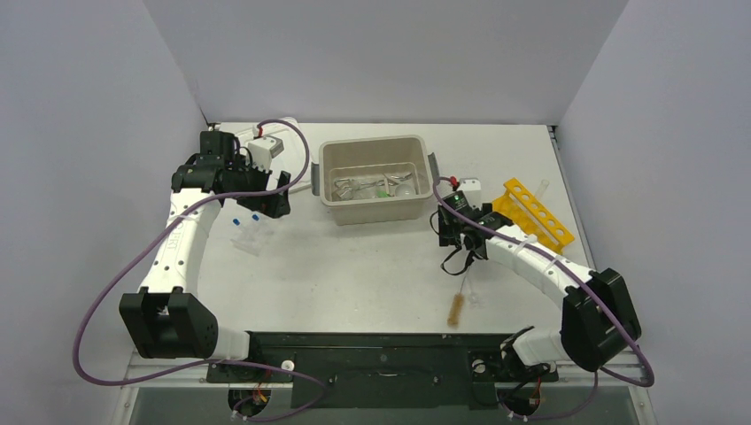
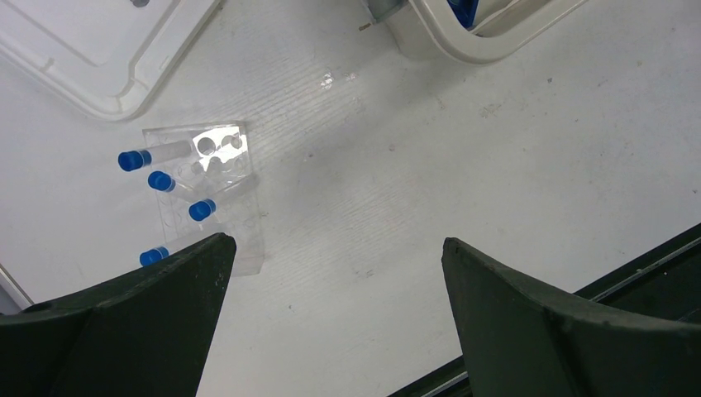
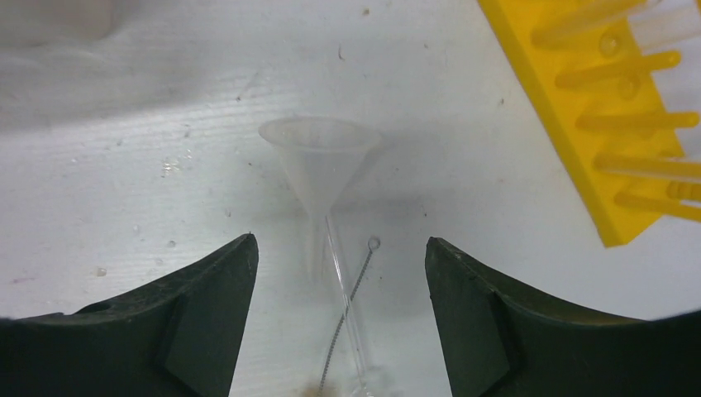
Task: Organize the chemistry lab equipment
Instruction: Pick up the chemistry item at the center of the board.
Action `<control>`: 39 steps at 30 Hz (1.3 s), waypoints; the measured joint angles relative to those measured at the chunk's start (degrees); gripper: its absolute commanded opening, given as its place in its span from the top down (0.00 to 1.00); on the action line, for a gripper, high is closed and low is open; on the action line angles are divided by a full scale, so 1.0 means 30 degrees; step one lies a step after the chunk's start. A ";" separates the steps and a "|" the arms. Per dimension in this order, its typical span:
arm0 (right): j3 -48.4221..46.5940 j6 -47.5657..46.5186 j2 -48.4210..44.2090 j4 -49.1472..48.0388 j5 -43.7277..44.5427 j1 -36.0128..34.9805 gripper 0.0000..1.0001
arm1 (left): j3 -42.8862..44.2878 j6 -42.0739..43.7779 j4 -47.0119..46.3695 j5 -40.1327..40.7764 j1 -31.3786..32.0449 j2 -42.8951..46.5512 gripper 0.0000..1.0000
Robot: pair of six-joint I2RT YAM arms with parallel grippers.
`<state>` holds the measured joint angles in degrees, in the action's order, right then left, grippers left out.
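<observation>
My left gripper [image 1: 273, 202] is open and empty, hovering left of the beige tub. Just below it lies a clear rack [image 2: 207, 186] with several blue-capped tubes [image 2: 132, 159], also in the top view [image 1: 249, 232]. My right gripper [image 1: 458, 237] is open and empty above a clear plastic funnel [image 3: 321, 161] lying on the table. The funnel's stem points in between my fingers. A thin glass rod [image 3: 340, 281] and the wire handle of the brown-bristled brush [image 3: 354, 294] cross just in front of it. The brush head [image 1: 457, 308] lies nearer the table's front. The tub holds glassware and metal tools [image 1: 372, 186].
The beige tub [image 1: 370, 211] stands at the table's middle back. A yellow tube rack [image 1: 534, 212] lies to the right of my right gripper, also in the right wrist view [image 3: 579, 99]. A white lid [image 2: 91, 50] lies at the back left.
</observation>
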<state>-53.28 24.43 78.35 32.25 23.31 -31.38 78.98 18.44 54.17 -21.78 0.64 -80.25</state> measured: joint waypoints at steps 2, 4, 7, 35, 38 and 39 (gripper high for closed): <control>0.0758 0.0444 0.0000 -0.0146 -0.0073 0.0211 0.30 | 0.0000 0.0000 -0.0007 -0.0044 0.0000 0.0000 0.03; 0.1231 0.0750 0.0066 -0.0481 -0.0095 0.0335 0.30 | 0.0000 0.0000 -0.0007 -0.0058 0.0000 0.0000 0.03; 0.1559 0.0947 0.0510 -0.1311 -0.0270 0.0488 0.31 | 0.0000 0.0000 -0.0007 -0.0117 0.0000 0.0000 0.03; 0.1909 0.1756 0.4597 -0.5464 -0.2295 0.1217 1.00 | -0.0051 0.0073 -0.0007 -0.0102 0.0000 0.0000 0.04; 0.1931 0.1763 0.4299 -0.5362 -0.2412 0.1217 1.00 | -0.0051 0.0080 0.0000 -0.0102 0.0000 0.0000 0.04; 0.1945 0.1756 0.3993 -0.5238 -0.2441 0.1217 1.00 | -0.0051 0.0073 0.0000 -0.0102 0.0000 0.0000 0.04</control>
<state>-47.44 29.69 90.32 16.53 15.99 -27.73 78.83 18.65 54.17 -22.09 0.64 -80.25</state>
